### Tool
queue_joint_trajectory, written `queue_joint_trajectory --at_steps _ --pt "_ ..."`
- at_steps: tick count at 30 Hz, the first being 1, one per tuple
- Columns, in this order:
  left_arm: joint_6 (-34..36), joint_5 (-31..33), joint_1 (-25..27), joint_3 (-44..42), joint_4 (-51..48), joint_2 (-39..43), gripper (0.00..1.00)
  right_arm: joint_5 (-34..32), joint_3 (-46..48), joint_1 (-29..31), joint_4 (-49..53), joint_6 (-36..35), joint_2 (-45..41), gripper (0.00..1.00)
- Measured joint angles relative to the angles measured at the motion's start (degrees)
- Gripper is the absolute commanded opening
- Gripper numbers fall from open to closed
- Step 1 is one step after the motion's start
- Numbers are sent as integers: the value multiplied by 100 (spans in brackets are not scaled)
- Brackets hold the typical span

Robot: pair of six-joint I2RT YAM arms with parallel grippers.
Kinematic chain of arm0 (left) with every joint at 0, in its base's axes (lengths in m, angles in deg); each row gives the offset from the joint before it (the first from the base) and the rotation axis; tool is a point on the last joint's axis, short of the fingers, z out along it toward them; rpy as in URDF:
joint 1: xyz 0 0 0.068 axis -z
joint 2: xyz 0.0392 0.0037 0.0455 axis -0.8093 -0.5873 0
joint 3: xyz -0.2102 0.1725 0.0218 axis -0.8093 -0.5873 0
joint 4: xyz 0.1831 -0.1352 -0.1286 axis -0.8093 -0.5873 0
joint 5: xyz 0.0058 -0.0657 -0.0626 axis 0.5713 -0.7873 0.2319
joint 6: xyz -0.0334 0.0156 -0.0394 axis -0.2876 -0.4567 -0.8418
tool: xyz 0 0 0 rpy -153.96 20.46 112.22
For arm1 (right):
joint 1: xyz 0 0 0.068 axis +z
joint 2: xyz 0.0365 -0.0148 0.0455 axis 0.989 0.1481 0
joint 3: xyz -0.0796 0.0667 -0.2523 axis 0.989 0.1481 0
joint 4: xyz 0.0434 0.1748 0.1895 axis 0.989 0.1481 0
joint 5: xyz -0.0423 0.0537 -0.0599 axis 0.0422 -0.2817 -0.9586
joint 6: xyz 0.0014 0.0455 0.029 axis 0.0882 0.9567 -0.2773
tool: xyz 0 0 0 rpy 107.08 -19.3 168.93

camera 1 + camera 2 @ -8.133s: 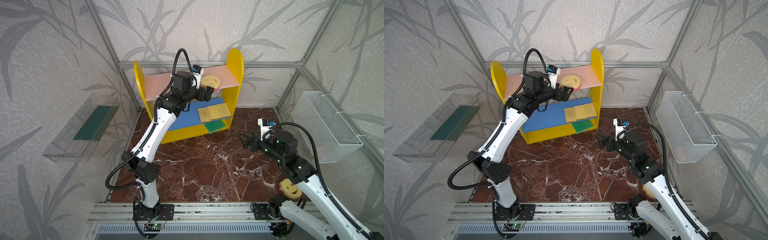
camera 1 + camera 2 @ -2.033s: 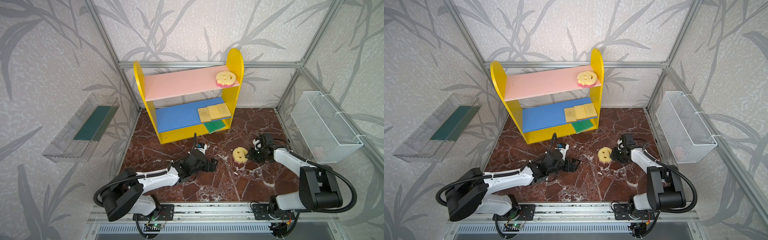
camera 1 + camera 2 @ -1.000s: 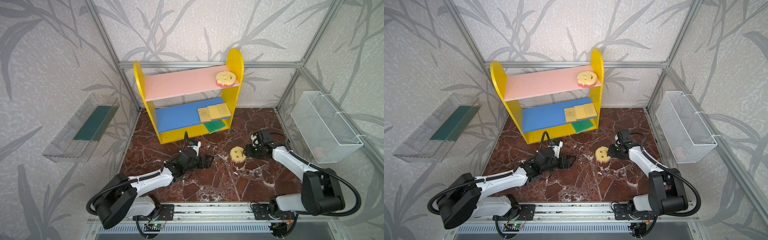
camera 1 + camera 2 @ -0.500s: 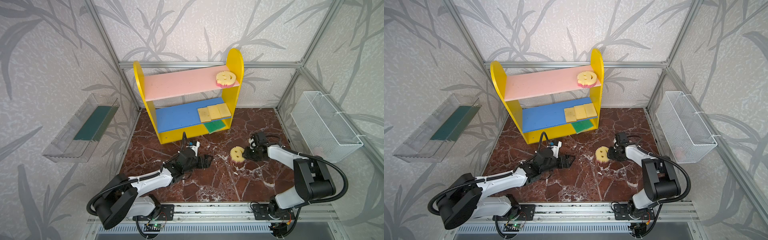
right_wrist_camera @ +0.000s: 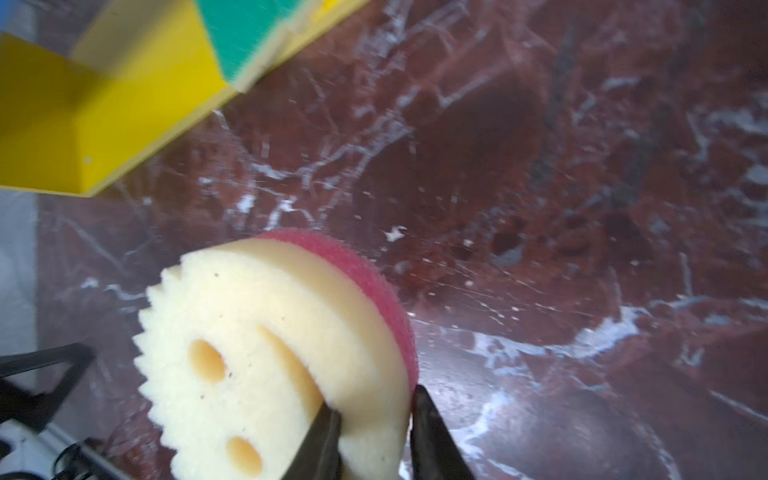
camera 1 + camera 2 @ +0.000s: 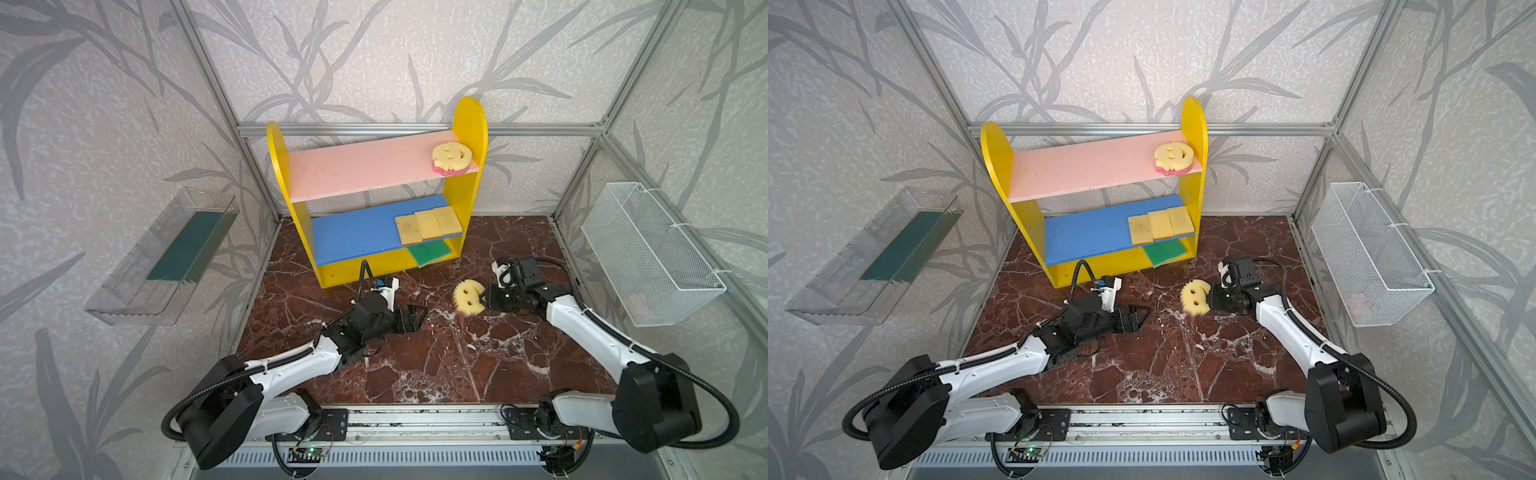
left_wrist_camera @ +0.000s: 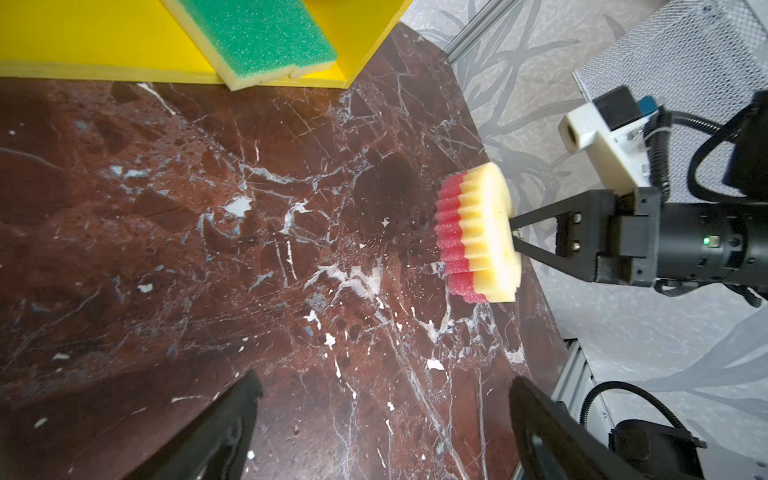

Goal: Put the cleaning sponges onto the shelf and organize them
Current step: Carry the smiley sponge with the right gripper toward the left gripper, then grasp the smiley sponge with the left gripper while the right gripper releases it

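My left tool (image 6: 415, 318) gapes open low over the counter (image 6: 415, 374), fingertips (image 7: 243, 395) showing in its wrist view; a green sponge (image 6: 430, 253) lies half hidden under the shelf's (image 6: 469, 124) blue board (image 6: 353, 237); near-right of the shelf, my right tool (image 6: 485, 298) pinches the upright smiley sponge's (image 6: 467, 297) rim.

A robot lab test cell: an aluminium frame (image 6: 540, 129) holding leaf-patterned wall panels (image 6: 374, 54) around a marbled desk (image 6: 457, 365), with robot arms (image 6: 291, 368) bolted to a front rail (image 6: 415, 422).
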Motion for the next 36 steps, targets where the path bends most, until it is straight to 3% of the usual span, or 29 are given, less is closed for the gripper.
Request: queue_joint_trajectory --at_steps 8,15,23,36 --pt "4 -350 -2 442 579 -210 95 632 -984 452 348 13 -155 29" --pt "2 -525 -2 828 942 -348 95 787 -1158 612 568 4 -155 29" --pt "-28 -597 -7 1051 1215 -717 86 678 -1161 708 649 4 -155 29" --pt "-170 -710 -7 1104 1379 -811 85 181 -1176 750 693 -136 -133 29"
